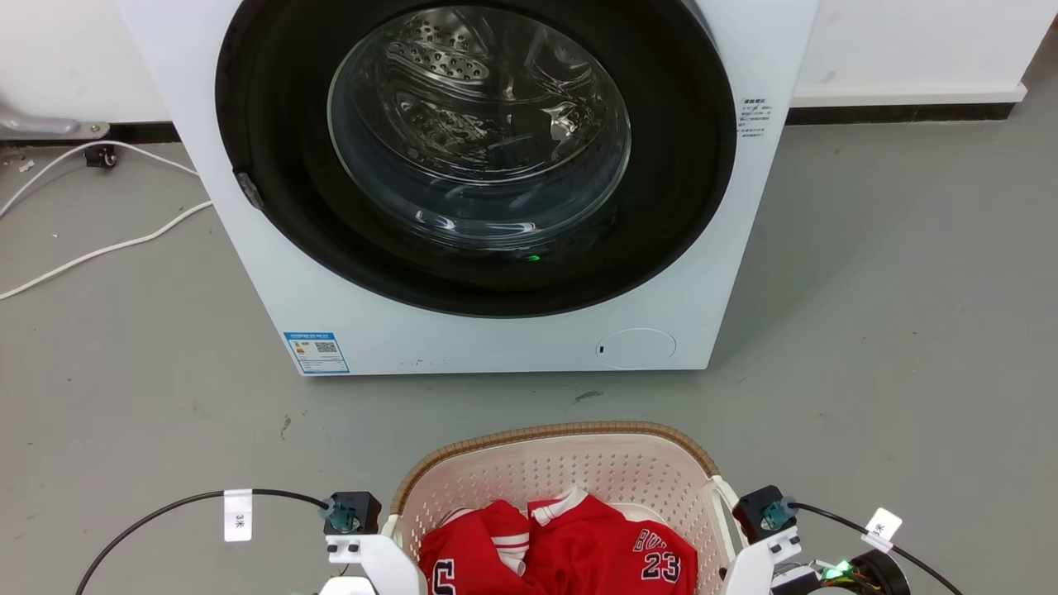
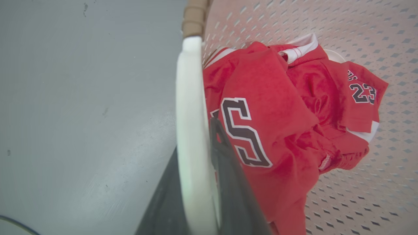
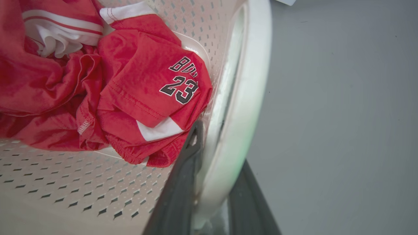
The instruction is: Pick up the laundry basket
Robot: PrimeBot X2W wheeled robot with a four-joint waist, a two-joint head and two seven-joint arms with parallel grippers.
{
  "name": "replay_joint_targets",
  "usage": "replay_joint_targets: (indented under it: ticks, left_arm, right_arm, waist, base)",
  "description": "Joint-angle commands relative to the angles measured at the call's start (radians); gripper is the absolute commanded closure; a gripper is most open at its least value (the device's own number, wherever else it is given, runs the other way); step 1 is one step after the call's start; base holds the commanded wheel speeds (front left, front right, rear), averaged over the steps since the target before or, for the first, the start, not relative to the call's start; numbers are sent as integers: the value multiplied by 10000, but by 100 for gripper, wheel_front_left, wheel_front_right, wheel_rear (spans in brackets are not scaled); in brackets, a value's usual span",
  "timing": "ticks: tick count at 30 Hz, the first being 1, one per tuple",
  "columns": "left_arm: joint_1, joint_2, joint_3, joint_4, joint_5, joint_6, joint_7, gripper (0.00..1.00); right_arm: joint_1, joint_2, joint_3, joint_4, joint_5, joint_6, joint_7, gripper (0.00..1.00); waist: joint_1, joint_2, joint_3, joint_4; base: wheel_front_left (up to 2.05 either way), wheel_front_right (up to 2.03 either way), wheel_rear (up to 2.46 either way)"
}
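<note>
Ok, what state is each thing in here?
washer door: shut
laundry basket: upright, laundry inside
red jersey: crumpled in the basket
left gripper: shut on the basket's left handle
right gripper: shut on the basket's right handle

Cream perforated laundry basket (image 1: 570, 471) upright; brown rim.

The white loop handle (image 3: 251, 81) of the laundry basket (image 3: 65, 182) is clasped by the right gripper (image 3: 220, 145), with one dark finger (image 3: 176, 195) set inside the basket and the other outside. A crumpled red jersey (image 3: 140, 85) marked 23 is seen left of the fingertips, and grey floor (image 3: 343, 130) to their right.
</note>
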Motion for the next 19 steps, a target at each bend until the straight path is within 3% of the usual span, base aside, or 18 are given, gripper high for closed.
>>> replay_joint_targets:
  ticks: [1, 19]
  left_arm:
    - [-118, 4, -62, -64, -1, -120, -115, 100]
    - [-45, 47, -272, -30, -292, -113, -160, 100]
  right_arm:
    - [-49, -21, 111, -1, 3, 28, -11, 100]
    - [-92, -27, 485, 17, 428, 28, -66, 100]
  waist:
    - [0, -1, -1, -3]
    - [0, -1, 12, 3]
  base:
    - [0, 0, 0]
    - [0, 0, 0]
